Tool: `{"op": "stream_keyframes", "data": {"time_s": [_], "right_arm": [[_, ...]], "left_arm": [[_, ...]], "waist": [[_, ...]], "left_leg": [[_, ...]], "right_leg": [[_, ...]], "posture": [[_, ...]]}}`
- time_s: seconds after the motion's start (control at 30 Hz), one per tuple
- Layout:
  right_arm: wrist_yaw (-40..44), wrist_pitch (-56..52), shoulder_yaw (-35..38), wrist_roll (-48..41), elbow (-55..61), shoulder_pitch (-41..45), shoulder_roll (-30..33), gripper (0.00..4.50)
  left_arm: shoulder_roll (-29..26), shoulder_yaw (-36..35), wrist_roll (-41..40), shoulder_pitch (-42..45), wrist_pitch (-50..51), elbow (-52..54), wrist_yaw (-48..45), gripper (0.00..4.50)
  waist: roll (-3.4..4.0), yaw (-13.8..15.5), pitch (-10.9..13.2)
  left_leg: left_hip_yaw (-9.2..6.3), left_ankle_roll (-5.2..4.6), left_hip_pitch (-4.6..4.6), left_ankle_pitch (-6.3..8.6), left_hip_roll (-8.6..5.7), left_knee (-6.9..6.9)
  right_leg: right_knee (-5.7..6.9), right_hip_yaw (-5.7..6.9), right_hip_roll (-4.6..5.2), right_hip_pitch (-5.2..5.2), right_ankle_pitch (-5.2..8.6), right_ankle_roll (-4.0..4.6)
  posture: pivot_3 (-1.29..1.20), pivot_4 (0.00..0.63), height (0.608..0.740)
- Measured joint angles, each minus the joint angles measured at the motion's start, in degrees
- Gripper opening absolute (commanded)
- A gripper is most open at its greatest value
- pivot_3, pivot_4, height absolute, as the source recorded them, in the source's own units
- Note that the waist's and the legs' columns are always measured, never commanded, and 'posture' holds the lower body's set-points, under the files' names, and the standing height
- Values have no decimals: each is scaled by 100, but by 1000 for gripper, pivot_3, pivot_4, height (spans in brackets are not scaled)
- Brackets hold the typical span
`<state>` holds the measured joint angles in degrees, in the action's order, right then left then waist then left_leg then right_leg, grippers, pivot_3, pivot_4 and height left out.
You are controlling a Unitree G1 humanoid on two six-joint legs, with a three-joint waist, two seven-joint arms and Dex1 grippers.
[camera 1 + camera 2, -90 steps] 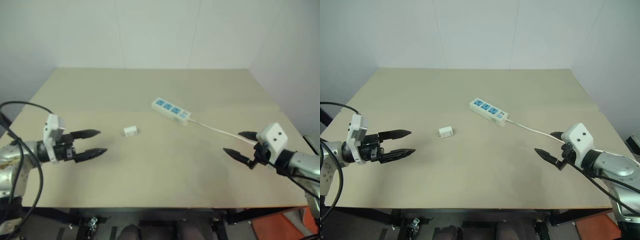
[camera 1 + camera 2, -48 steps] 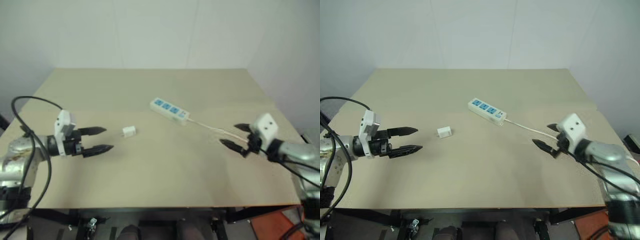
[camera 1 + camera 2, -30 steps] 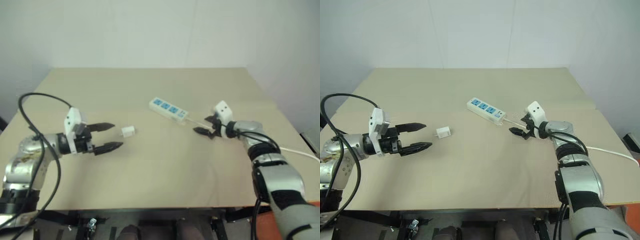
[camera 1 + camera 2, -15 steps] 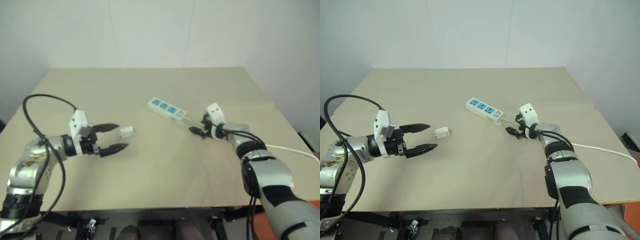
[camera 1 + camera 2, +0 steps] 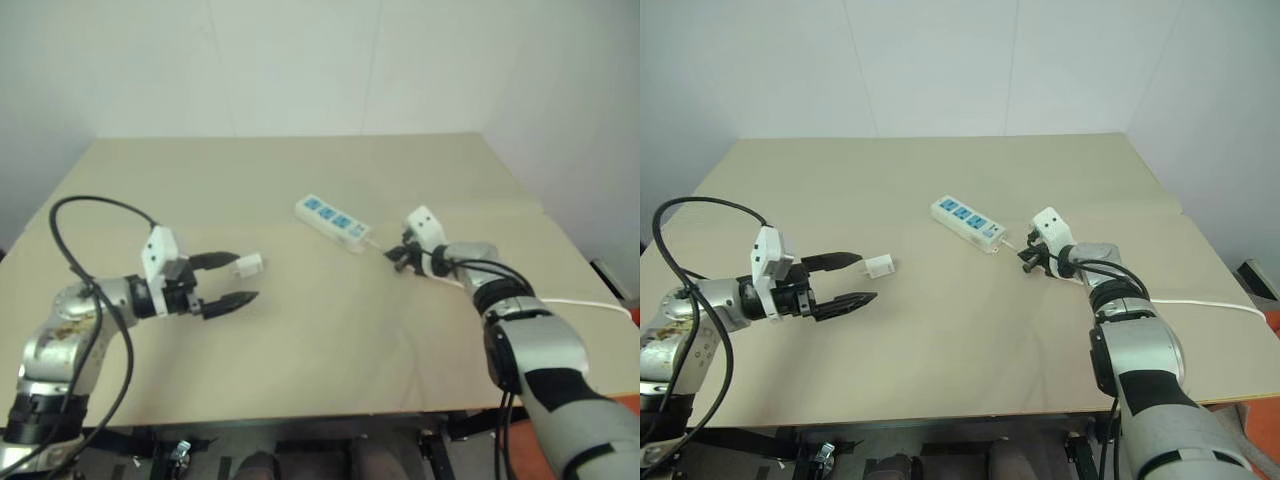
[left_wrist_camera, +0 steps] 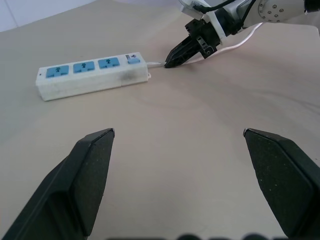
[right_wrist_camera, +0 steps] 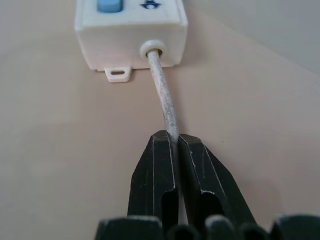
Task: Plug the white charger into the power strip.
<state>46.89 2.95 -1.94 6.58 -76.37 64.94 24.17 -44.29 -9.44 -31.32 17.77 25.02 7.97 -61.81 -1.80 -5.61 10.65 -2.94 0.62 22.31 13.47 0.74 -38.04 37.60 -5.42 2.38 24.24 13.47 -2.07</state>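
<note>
The white charger lies on the table, just past the tip of my left gripper's far finger and untouched. My left gripper is open, with nothing between its fingers. The power strip lies at mid-table, a long white bar with three blue sockets, also seen in the left wrist view. Its thin white cord leaves the switch end. A short way from the strip, my right gripper is shut on that cord.
The beige table is bare around both arms. The cord trails off to the right edge of the table. A black cable loops over my left arm. White walls stand behind the table.
My right arm has reached in from the table's right side to the cord by the strip and shut on it. My left gripper has moved up to the charger, still open.
</note>
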Motion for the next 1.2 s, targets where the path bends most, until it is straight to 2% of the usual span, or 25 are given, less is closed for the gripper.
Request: {"op": "stream_keyframes", "data": {"time_s": [0.17,0.27,0.37,0.57,0.73,0.8,0.83,1.17,1.2], "right_arm": [[228,551,-2,39,444,-460,212,12],[520,597,120,-159,1124,-1018,519,12],[695,182,478,-634,3016,-2453,929,12],[435,-1674,1157,-1432,6915,-5200,1288,12],[177,-2503,1442,-1813,8385,-5926,1359,12],[182,-2507,1460,-1909,8536,-5970,1374,675],[199,-2491,1458,-1921,8558,-5976,1384,869],[96,-2431,1553,-2189,8519,-5922,1407,4453],[61,-2427,1631,-2278,8497,-5921,1356,4453]], "left_arm": [[59,238,136,420,-137,-329,-132,4500],[110,397,224,714,-258,-581,-251,4500],[198,602,308,907,-372,-882,-442,4500],[423,845,474,1150,-523,-1351,-643,4500],[584,973,540,1336,-590,-1485,-765,4500],[613,997,556,1375,-605,-1557,-806,4500],[618,1009,567,1377,-614,-1571,-831,4500],[645,1026,668,1516,-637,-1753,-943,4500],[645,1026,668,1520,-637,-1753,-948,4500]], "waist": [[0,34,0],[0,58,0],[0,151,0],[2,230,-1],[2,151,-1],[2,146,-1],[2,155,-1],[2,233,-1],[2,235,-1]], "left_leg": [[-4,0,3,0,-4,0],[-3,0,6,0,-5,0],[-4,1,12,0,-5,1],[0,0,-3,0,-4,-4],[3,0,-7,0,7,-5],[3,0,-6,0,7,-4],[3,0,-4,0,6,-4],[3,0,0,0,2,-5],[3,0,0,0,2,-5]], "right_leg": [[-2,4,3,-4,0,-1],[-6,3,6,-4,0,-1],[-5,4,7,1,1,-3],[6,0,0,-10,2,-6],[4,-6,-20,-9,3,-7],[2,-7,-21,-8,3,-7],[0,-7,-20,-8,3,-7],[-5,-5,-14,-9,3,-7],[-5,-5,-14,-9,3,-7]], "posture": [[0,150,740],[0,150,740],[0,150,740],[0,150,740],[0,150,740],[0,150,740],[0,150,740],[0,150,740],[0,150,740]]}}
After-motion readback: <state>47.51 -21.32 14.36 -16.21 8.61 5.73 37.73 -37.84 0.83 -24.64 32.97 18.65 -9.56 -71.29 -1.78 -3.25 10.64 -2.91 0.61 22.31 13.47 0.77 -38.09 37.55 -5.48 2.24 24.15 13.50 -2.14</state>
